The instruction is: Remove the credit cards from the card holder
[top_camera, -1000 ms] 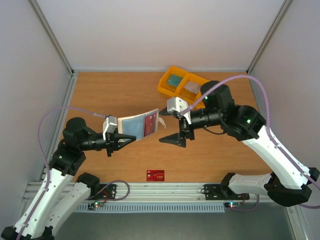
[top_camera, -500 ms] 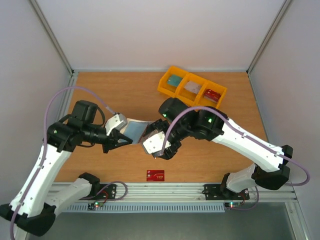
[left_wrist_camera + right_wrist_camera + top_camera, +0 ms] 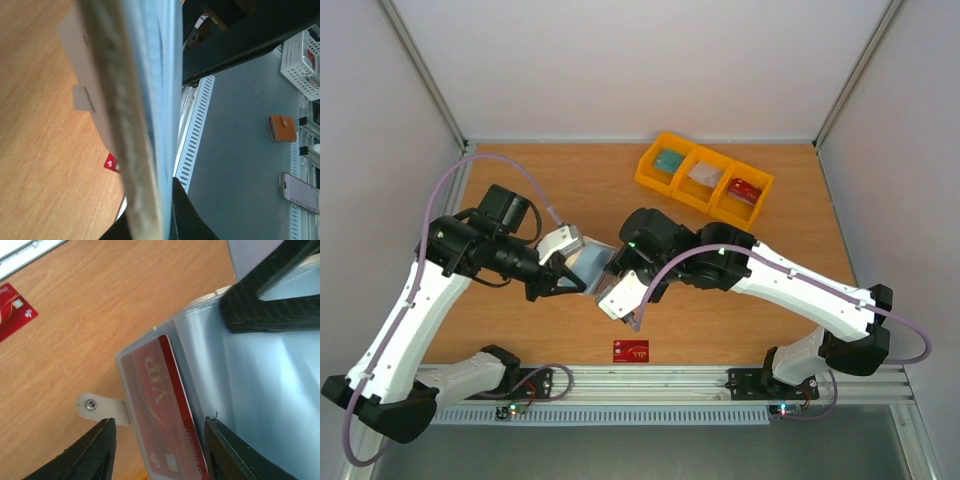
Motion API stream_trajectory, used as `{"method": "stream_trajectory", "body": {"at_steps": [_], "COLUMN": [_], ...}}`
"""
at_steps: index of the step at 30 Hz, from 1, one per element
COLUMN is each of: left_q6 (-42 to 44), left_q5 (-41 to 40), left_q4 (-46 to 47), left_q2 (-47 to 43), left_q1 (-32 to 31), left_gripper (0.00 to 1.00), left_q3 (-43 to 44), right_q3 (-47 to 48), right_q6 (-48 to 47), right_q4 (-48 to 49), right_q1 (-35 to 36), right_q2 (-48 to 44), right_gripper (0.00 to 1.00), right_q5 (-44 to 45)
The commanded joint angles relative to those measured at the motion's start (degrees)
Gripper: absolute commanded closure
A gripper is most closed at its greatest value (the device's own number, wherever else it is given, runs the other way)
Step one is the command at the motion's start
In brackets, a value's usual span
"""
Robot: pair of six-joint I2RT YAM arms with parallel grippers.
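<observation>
Start at the left: your left end effector [image 3: 570, 280] is pressed together on the near-left end of the card holder [image 3: 590, 262], pinching it and holding it up off the desk [image 3: 520, 190]. In the top view the holder's long axis runs from that grip to the right, toward the middle of the desk, and most of its far end is hidden under the right arm. In the left wrist view you see the holder edge-on, running from top to bottom of the frame. Its cream outside faces the wood and its pale blue inside faces away from it. In the right wrist view the holder lies open with the blue inside facing the camera, and one left finger [image 3: 270, 310] bears on its upper right part. A red card [image 3: 160, 405] marked VIP sits in the clear pocket, its long axis slanting from upper left to lower right, and the snap tab [image 3: 97, 406] sticks out from the pocket's left edge. Your right end effector [image 3: 159, 432] is spread, one finger on each side of that pocket's end, and you cannot tell whether either finger touches it. A second red card [image 3: 631, 350] lies flat on the desk near the front rail. The yellow bin [image 3: 665, 190] stands well apart at the back, just right of centre.
</observation>
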Motion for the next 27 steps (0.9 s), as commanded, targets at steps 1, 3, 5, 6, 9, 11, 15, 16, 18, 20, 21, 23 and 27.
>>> {"method": "stream_trajectory", "body": {"at_steps": [1, 3, 5, 6, 9, 11, 15, 16, 18, 20, 21, 23, 27], "left_q6": [-2.75, -3.07, -3.18, -3.17, -2.88, -2.74, -2.43, -2.60, -2.59, -2.28, -1.97, -1.49, 0.23], "left_q5": [3.61, 3.64, 3.71, 3.90, 3.65, 3.20, 2.64, 3.07, 3.23, 2.36, 1.68, 1.08, -0.74], "left_q4": [-0.64, -0.17, 0.02, 0.03, 0.19, 0.20, 0.55, 0.70, 1.05, 1.07, 1.07, 0.78, 0.15], "left_q2": [0.67, 0.47, 0.39, 0.41, 0.45, 0.73, 1.56, 1.61, 1.68, 1.81, 1.77, 1.76, 1.53], "left_q1": [-0.75, -0.85, -0.98, -1.13, -1.91, -2.56, -3.78, -3.83, -3.89, -3.86, -3.85, -3.92, -3.93], "left_gripper": [1.00, 1.00, 1.00, 1.00, 1.00, 1.00, 1.00, 1.00, 1.00, 1.00, 1.00, 1.00, 1.00], "left_q3": [1.93, 1.72, 1.59, 1.58, 1.68, 1.68, 1.12, 1.12, 1.33, 1.65, 1.67, 1.64, 0.73], "right_q3": [-1.30, -1.37, -1.85, -2.08, -2.29, -2.08, -1.81, -2.02, -2.54, -2.85, -3.09, -3.46, -3.51], "right_q6": [-4.03, -4.52, -4.75, -4.90, -6.41, -7.26, -7.96, -8.40, -8.89, -8.48, -8.11, -7.24, -4.91], "right_q4": [0.96, 1.24, 2.26, 3.14, 4.41, 4.77, 5.48, 5.34, 4.98, 4.36, 3.68, 2.27, 0.11], "right_q1": [1.14, 1.31, 1.33, 1.33, 1.54, 1.95, 3.37, 3.90, 5.25, 6.78, 7.59, 8.88, 10.31], "right_q2": [1.02, 1.30, 1.41, 1.46, 2.01, 2.81, 3.65, 3.81, 3.94, 3.87, 3.78, 3.69, 3.05], "right_gripper": [0.51, 0.52, 0.52, 0.52, 0.50, 0.49, 0.49, 0.49, 0.50, 0.52, 0.53, 0.54, 0.55], "right_q5": [5.98, 6.85, 7.56, 8.00, 10.19, 11.60, 11.22, 11.31, 12.04, 11.74, 11.43, 11.41, 11.23]}}
